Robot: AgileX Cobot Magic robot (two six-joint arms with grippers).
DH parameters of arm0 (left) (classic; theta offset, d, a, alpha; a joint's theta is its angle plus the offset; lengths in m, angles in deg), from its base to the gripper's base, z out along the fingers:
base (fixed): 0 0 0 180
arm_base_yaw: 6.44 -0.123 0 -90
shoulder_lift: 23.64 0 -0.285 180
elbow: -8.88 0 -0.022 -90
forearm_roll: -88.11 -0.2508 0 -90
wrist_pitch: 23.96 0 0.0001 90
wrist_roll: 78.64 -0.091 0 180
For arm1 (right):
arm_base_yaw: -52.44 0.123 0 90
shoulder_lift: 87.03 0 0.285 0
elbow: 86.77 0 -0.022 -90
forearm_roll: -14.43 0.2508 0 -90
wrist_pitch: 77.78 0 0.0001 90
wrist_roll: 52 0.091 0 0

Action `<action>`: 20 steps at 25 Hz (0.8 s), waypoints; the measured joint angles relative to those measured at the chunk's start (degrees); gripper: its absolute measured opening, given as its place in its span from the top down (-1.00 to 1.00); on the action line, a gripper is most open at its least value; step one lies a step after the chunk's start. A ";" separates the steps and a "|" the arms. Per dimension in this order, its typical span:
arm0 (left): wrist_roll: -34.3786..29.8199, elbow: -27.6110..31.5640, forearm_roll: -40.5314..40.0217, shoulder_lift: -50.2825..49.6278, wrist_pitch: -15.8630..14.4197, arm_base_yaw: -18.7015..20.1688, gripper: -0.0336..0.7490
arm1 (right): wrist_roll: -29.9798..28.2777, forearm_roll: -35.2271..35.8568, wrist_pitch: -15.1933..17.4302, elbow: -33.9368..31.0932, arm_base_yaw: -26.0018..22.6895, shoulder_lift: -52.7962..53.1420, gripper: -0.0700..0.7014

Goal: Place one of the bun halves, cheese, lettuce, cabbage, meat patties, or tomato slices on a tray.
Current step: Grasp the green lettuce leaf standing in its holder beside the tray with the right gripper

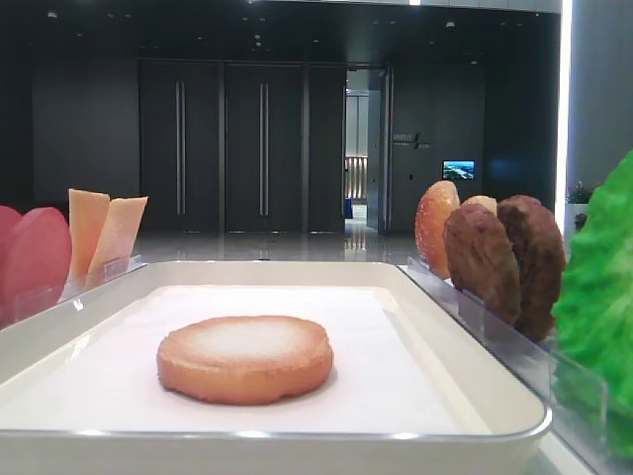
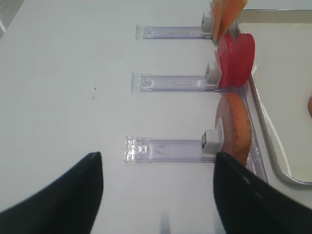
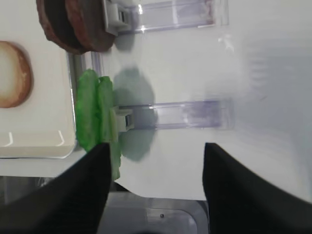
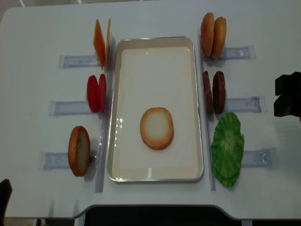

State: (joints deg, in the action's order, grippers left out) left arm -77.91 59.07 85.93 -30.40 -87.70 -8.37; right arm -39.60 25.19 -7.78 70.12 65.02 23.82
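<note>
White table, one tray (one bun half), two meat patties

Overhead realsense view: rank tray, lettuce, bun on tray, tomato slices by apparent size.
1. Tray
2. Lettuce
3. Bun on tray
4. Tomato slices, standing on edge, so they show the smallest area.

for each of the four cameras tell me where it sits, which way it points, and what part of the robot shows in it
Exterior high: low at the tray's end, looking level along it; no robot visible.
Right wrist: looks down on the lettuce and meat patties; right gripper with open jaws.
Left wrist: looks down on the tomato slices; left gripper with open jaws.
Realsense: overhead, straight down; a dark arm part at the right edge.
All four catch the bun half on the tray.
</note>
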 joint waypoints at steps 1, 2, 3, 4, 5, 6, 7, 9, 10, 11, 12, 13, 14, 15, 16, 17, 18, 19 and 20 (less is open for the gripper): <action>0.00 0.00 0.00 0.00 0.00 0.00 -0.45 | 1.40 -0.48 0.00 0.00 1.89 -0.33 -0.22; 0.00 0.00 0.00 0.00 0.00 0.00 -0.45 | 2.91 -0.69 0.05 0.00 3.35 -0.78 -0.22; 0.00 0.00 0.00 0.00 0.00 0.00 -0.45 | 4.25 -0.74 0.05 0.00 4.97 -1.14 -0.22; 0.00 0.00 0.00 0.00 0.00 0.00 -0.45 | 5.16 -0.86 0.00 0.00 6.50 -1.64 -0.22; 0.00 0.00 0.00 0.00 0.00 0.00 -0.45 | 6.35 -0.87 -0.26 0.00 7.91 -2.21 -0.22; 0.00 0.00 0.00 0.00 0.00 0.00 -0.45 | 7.28 -0.91 -0.83 0.00 9.00 -2.75 -0.22; 0.00 0.00 0.00 0.00 0.00 0.00 -0.45 | 8.09 -0.91 -1.60 0.00 10.20 -3.49 -0.22; 0.00 0.00 0.00 0.00 0.00 0.00 -0.45 | 9.36 -0.91 -3.29 0.00 12.12 -5.30 -0.22; 0.00 0.00 0.00 0.00 0.00 0.00 -0.45 | 9.92 -0.91 -4.20 0.05 13.01 -6.15 -0.22; 0.00 0.00 0.00 0.00 0.00 0.00 -0.45 | 10.29 -0.91 -5.18 0.05 13.81 -7.25 -0.22; 0.00 0.00 0.00 0.00 0.00 0.00 -0.45 | 10.45 -0.91 -5.93 0.05 14.48 -8.36 -0.22; 0.00 0.00 0.00 0.00 0.00 0.00 -0.45 | 10.58 -0.91 -6.52 0.05 14.97 -9.28 -0.22; 0.00 0.00 0.00 0.00 0.00 0.00 -0.45 | 10.62 -0.91 -7.08 0.05 15.43 -10.31 -0.22; 0.00 0.00 0.00 0.00 0.00 0.00 -0.45 | 10.65 -0.97 -7.47 0.05 15.69 -11.23 -0.22; 0.00 0.00 0.00 0.00 0.00 0.00 -0.45 | 10.70 -1.03 -7.90 0.05 15.92 -12.01 -0.22; 0.00 0.00 0.00 0.00 0.00 0.00 -0.45 | 10.70 -1.08 -8.34 0.05 15.94 -12.60 -0.22; 0.00 0.00 0.00 0.00 0.00 0.00 -0.45 | 10.70 -1.14 -8.72 0.05 15.98 -13.18 -0.22; 0.00 0.00 0.00 0.00 0.00 0.00 -0.45 | 10.70 -1.38 -9.05 0.05 15.98 -13.63 -0.22; 0.00 0.00 0.00 0.00 0.00 0.00 -0.45 | 10.70 -1.56 -9.51 0.05 15.98 -13.91 -0.22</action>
State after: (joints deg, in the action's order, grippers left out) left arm -77.91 59.07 85.93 -30.40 -87.70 -8.37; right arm -28.90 23.63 -17.30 70.17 81.00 9.91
